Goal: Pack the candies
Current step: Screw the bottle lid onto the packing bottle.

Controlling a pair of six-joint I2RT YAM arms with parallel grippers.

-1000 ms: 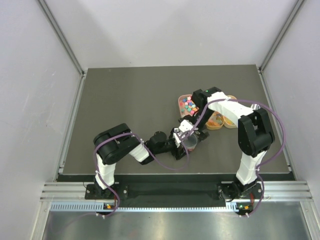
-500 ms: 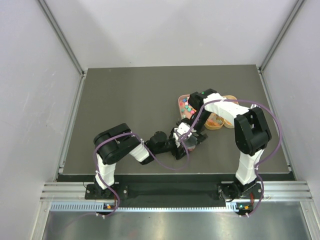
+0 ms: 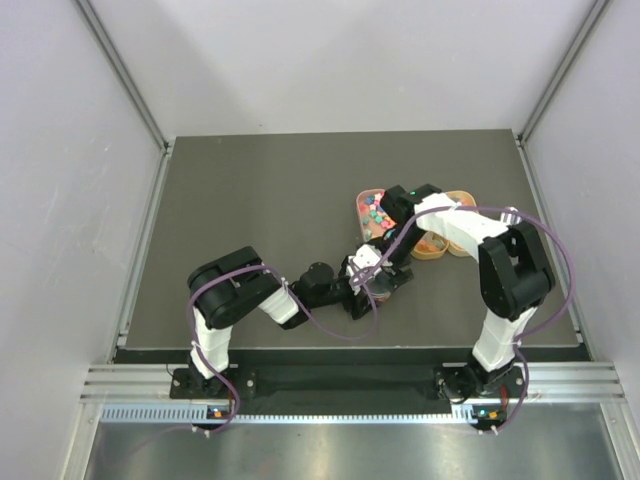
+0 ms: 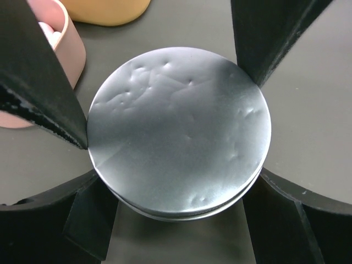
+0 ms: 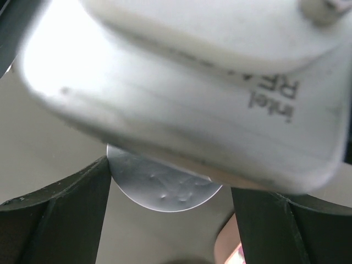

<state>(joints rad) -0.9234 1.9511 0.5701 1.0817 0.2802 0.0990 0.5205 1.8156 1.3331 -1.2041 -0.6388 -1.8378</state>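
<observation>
**Left gripper** (image 4: 170,113) — closed on the jar (image 4: 181,213). One finger (image 4: 41,93) meets the rim of the lid (image 4: 181,132) at 8 o'clock and the other meets it at 4 o'clock. The jar stands on the table (image 3: 250,200), right of centre.

**Right gripper** (image 5: 170,192) — hangs directly over the left wrist, whose white camera housing (image 5: 181,88) fills most of the right wrist view. Its fingers (image 5: 60,220) straddle the lid, with one finger edge at the rim. Whether they grip it cannot be told.

**Candies** (image 3: 373,211) lie in the trays (image 3: 462,198) at 12 to 2 o'clock of the jar, just beyond it. Multicoloured candies fill the leftmost tray and orange pieces the next. In the left wrist view a pink tray (image 4: 74,55) of pale candies sits at 10 o'clock, near the lid but apart from it.

**Clearance:** dark table runs from the jar toward 9 through 12 o'clock, up to the left and far edges. The trays sit well inside the right edge.
</observation>
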